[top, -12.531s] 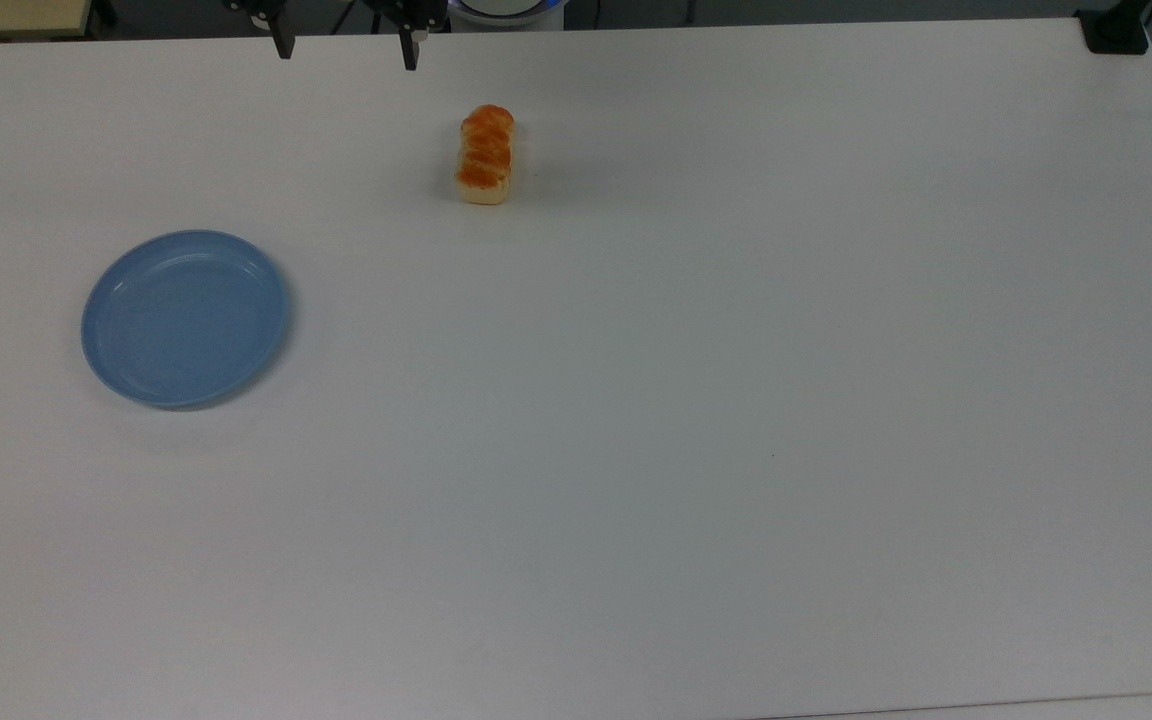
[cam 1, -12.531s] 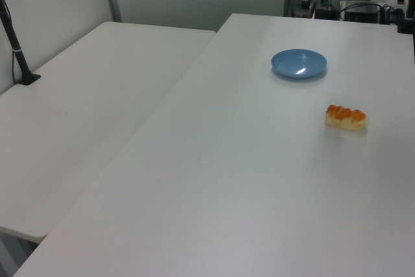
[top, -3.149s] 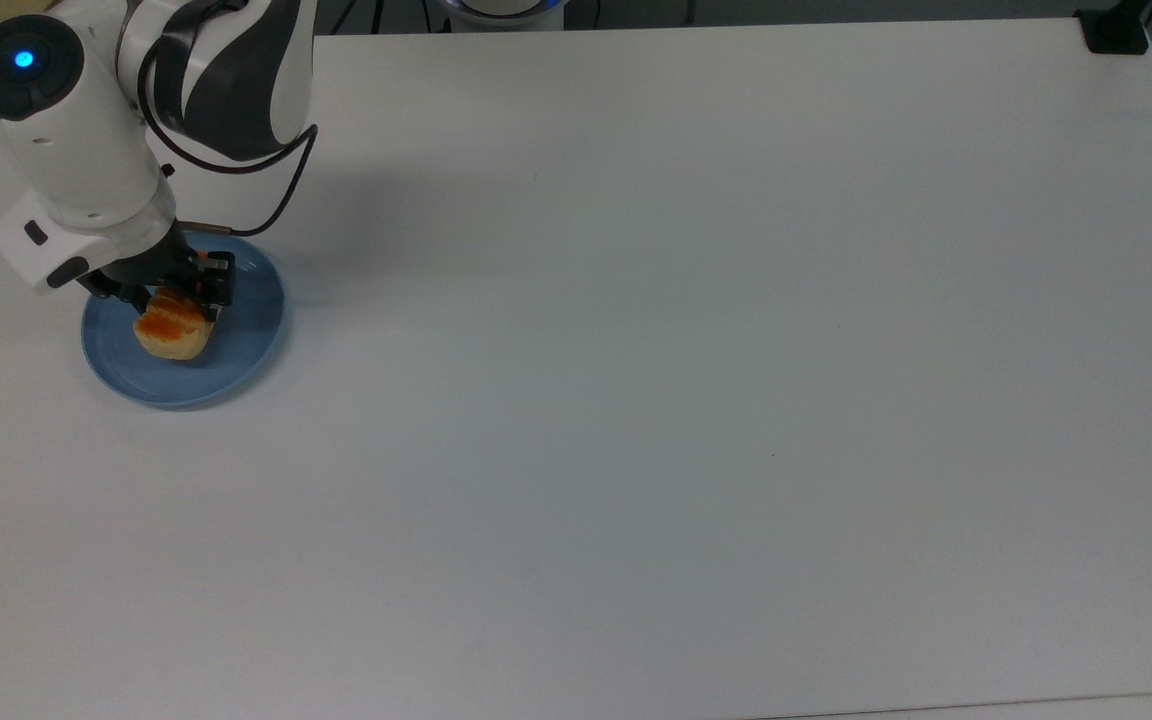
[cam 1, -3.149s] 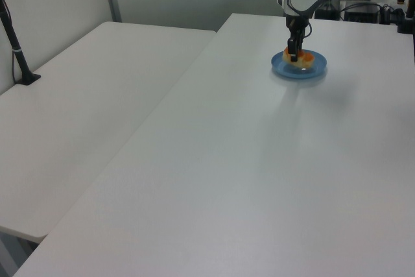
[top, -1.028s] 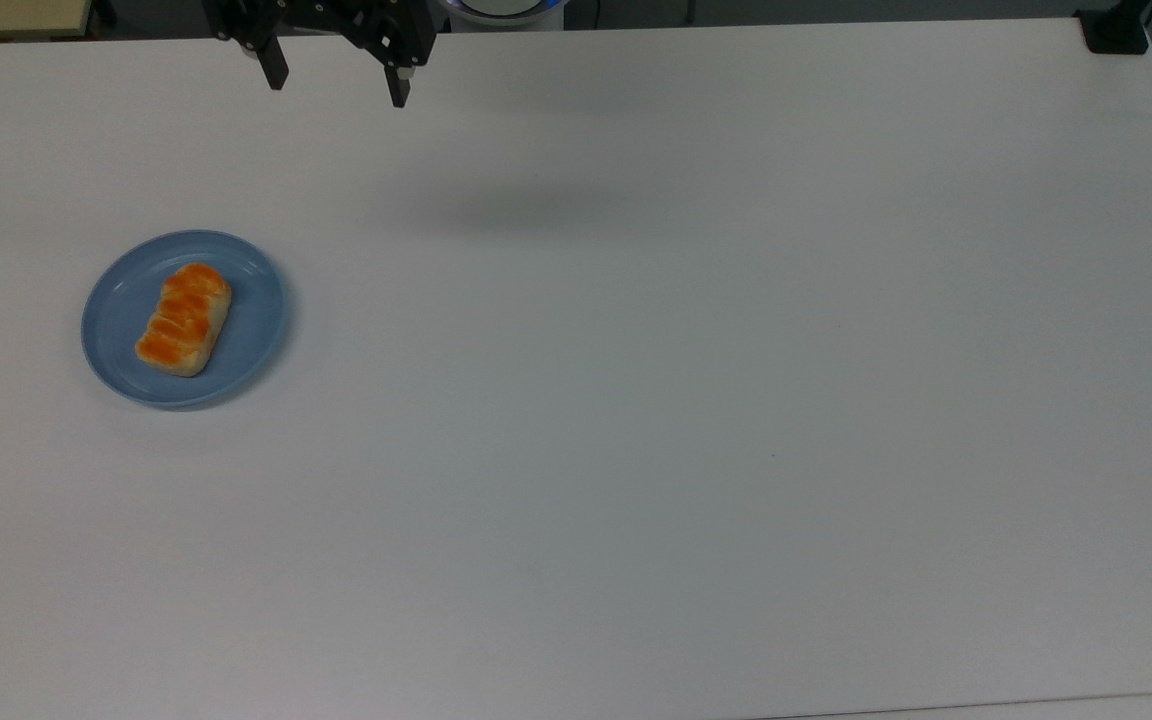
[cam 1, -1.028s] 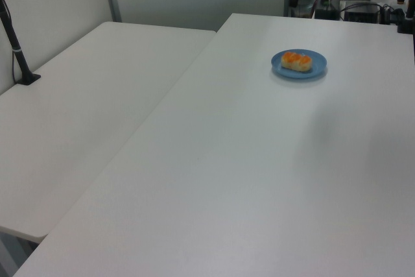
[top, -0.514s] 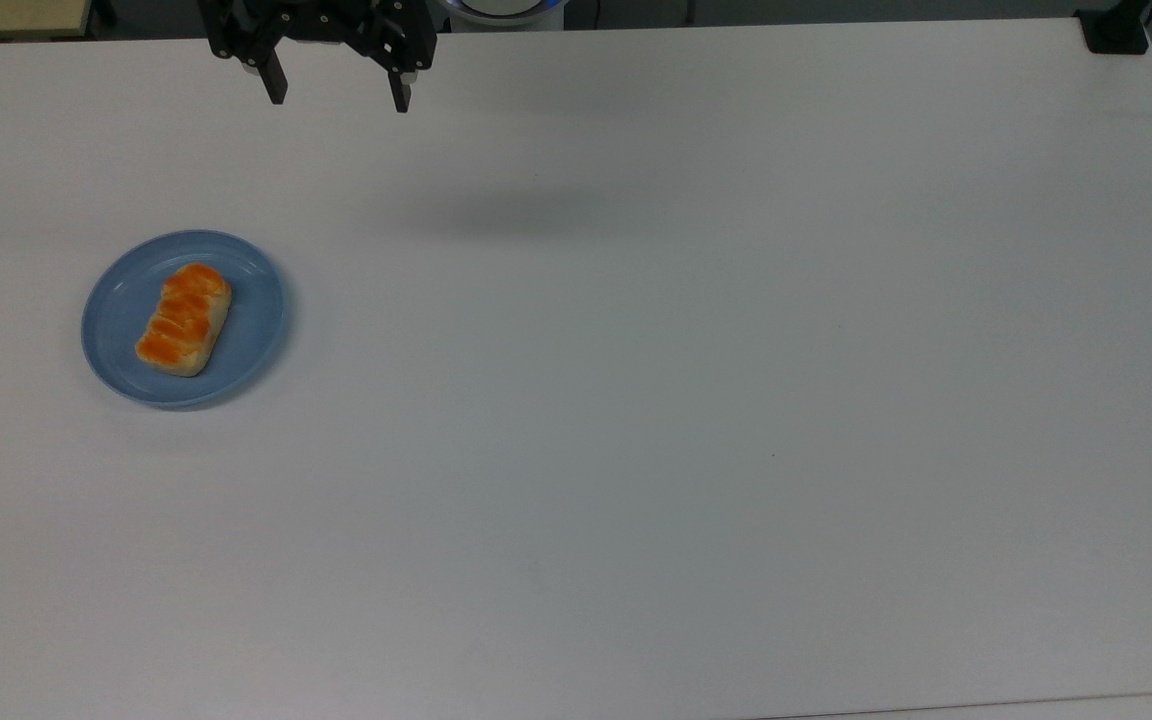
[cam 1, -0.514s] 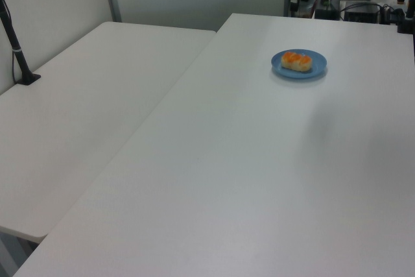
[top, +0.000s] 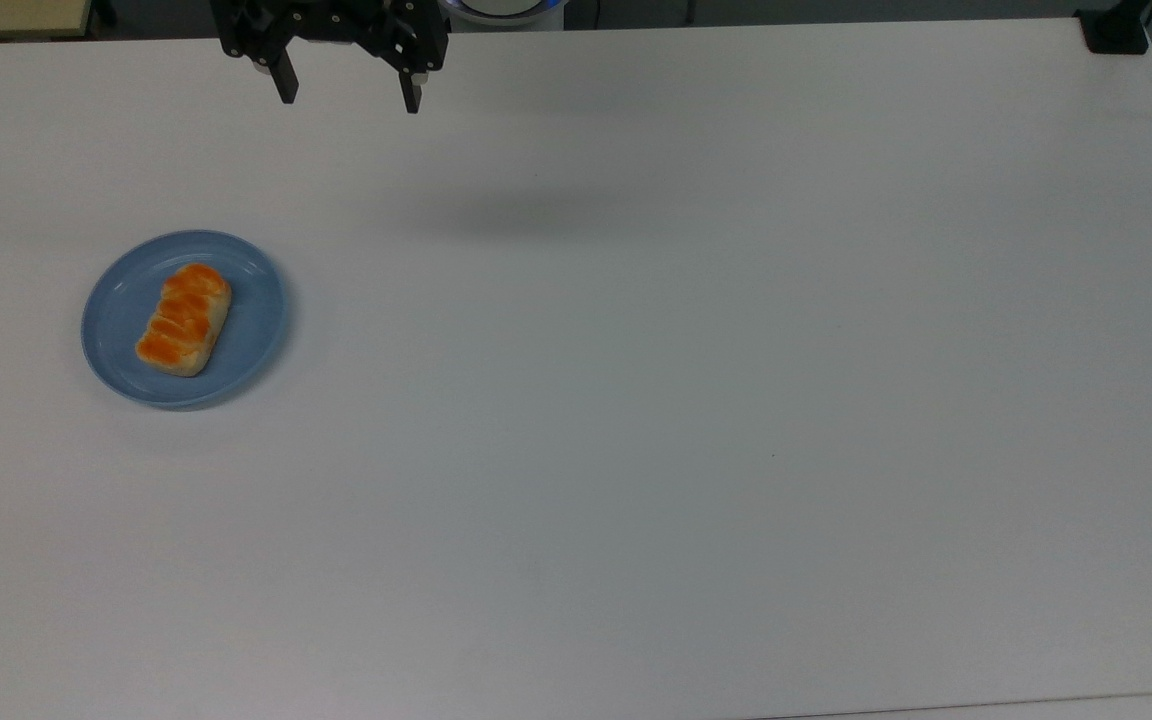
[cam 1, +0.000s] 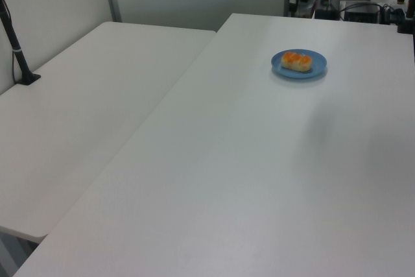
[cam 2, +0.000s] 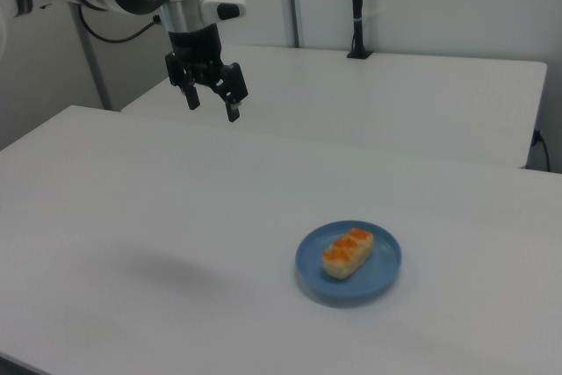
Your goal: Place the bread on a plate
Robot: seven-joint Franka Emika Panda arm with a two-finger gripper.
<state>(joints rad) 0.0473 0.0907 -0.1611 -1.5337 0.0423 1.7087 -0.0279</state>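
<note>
The gripper (top: 347,97) hangs empty with jaws spread, well apart from the bread (top: 183,319), which lies on the plate (top: 254,320), apparently flat, toward the top view's left side.

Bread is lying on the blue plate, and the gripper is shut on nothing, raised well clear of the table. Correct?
One error: the gripper is open, its fingers spread apart in the right view. The rest holds: the bread lies on the plate, with the gripper raised above the table.

glossy ridged crust on the bread (top: 183,319); smooth plate (top: 254,330); matt white table (top: 696,380).
</note>
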